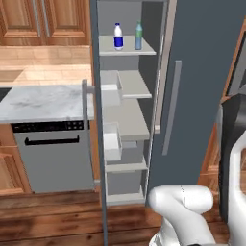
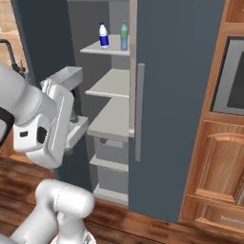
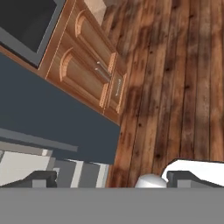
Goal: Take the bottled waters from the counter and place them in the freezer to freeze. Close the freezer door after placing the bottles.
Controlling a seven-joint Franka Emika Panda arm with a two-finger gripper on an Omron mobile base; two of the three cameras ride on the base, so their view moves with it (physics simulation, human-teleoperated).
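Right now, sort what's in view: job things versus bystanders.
Job:
- white bottle, pale blue bottle, both on the freezer's top shelf
- freezer door, open
- counter
- tool, open, holding nothing

Bystanders:
- dishwasher
- wooden cabinets
- wall oven

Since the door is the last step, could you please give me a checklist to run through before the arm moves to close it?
1. White bottle on the top freezer shelf: ok.
2. Pale blue bottle upright beside it: ok.
3. Marble counter holds no bottle in the part seen: ok.
4. Freezer door shut: not ok, it stands open.
5. Gripper empty, jaws wide apart: ok.
6. Path to the door handle free: cannot tell.
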